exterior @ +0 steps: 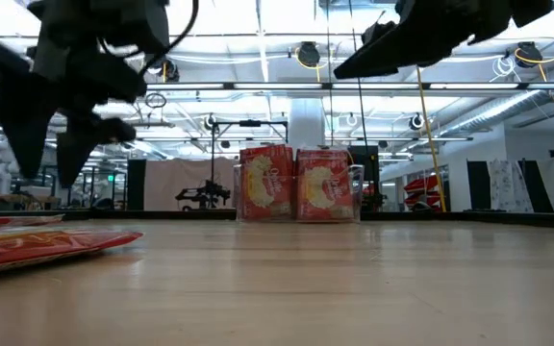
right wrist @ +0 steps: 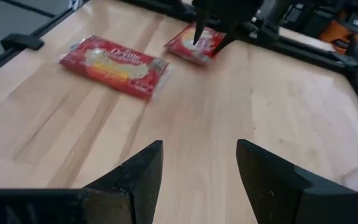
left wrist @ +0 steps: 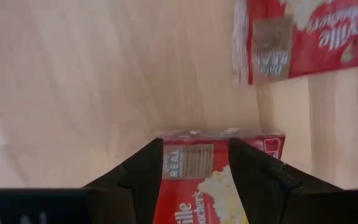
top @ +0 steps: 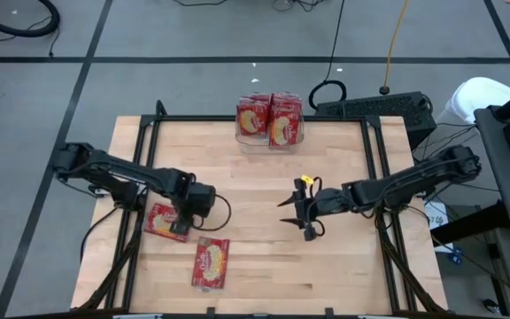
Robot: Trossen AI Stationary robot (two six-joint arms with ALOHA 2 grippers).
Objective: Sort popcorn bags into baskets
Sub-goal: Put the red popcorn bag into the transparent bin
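The left gripper (top: 181, 227) is hanging over a popcorn bag (top: 164, 221) lying flat at the left of the wooden worktop (top: 255, 257). In its wrist view its jaws are standing apart, one dark finger at the left edge of the bag's (left wrist: 213, 180) short end and the other over its middle; whether the fingers are touching the bag cannot be told. A second popcorn bag (top: 210, 263) is lying flat just beside the first, nearer the front edge, apart from any gripper. At the middle of the far edge, the clear basket (top: 271, 137) is holding several red bags (top: 270, 117) standing upright, side by side. To the right of centre, the right gripper (top: 297, 215) is hovering above bare wood with its jaws released and nothing between them.
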